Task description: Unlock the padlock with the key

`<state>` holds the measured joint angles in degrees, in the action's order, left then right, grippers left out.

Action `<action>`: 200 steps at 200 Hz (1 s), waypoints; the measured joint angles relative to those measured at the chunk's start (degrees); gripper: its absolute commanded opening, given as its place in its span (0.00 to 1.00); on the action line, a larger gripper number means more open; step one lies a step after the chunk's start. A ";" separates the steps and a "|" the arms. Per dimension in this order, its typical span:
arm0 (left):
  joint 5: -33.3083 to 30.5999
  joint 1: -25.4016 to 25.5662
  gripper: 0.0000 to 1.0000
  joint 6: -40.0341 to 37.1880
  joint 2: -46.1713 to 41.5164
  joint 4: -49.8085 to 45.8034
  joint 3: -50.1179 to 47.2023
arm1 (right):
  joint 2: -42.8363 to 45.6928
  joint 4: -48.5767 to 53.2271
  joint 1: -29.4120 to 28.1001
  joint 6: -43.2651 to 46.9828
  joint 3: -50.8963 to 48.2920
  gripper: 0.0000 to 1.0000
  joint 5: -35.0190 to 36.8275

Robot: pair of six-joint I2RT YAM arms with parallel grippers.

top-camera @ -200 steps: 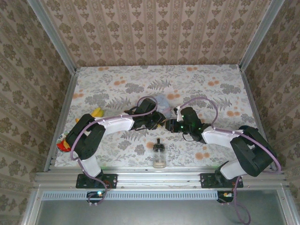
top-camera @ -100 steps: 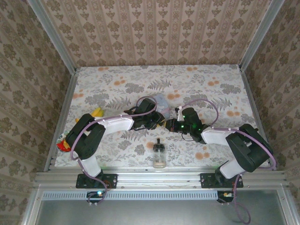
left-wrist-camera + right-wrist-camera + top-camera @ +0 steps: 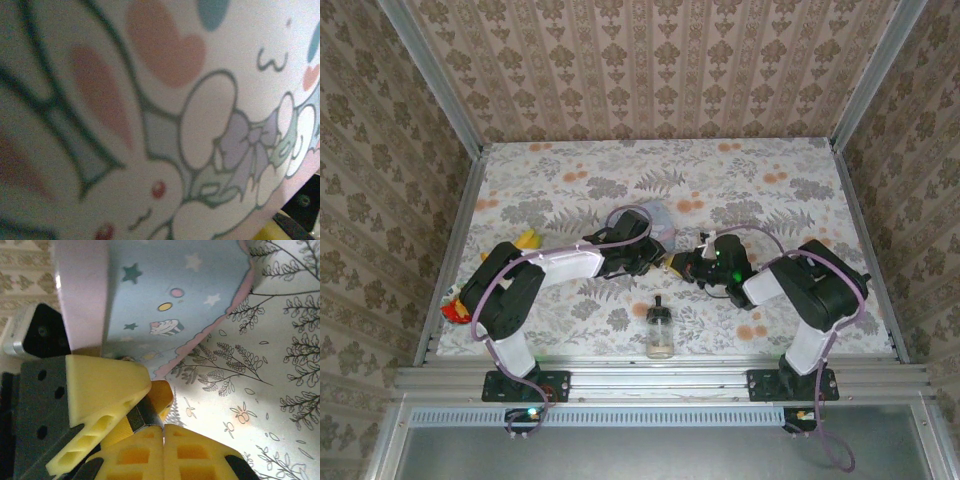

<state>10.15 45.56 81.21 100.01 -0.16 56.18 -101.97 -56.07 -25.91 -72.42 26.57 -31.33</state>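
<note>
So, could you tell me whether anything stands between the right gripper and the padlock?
Nothing visible does. In the right wrist view the shut right gripper has its tips right against the small dark padlock, which the left gripper pinches. The pale blue tin lies behind them, not between.

- Left wrist view: the pale tin (image 3: 200,125) is pressed right up close, its print easy to make out, running off the edges.
- Right wrist view: a dark metal sliver (image 3: 136,421) sits buried among yellow fingers (image 3: 100,385); padlock or key, can't tell.
</note>
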 measured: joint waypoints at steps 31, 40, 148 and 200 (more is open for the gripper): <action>-0.66 -0.22 0.17 0.00 0.00 0.00 -0.24 | -5.16 -10.08 0.17 -9.03 -0.92 0.00 -1.03; -0.96 -0.28 0.18 0.00 0.00 0.02 -0.24 | -6.58 -12.50 0.17 -11.23 -0.92 0.00 -1.14; 0.52 -0.17 0.16 0.02 0.00 1.03 -0.24 | -3.06 -7.23 0.22 -13.84 -1.05 0.17 0.61; 2.58 0.26 0.16 0.20 -0.68 3.65 -0.24 | 10.25 19.56 0.15 -0.98 2.25 0.41 5.68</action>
<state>12.73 45.82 81.41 99.33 3.49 55.94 -91.72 -36.51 -25.76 -73.41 28.82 -25.65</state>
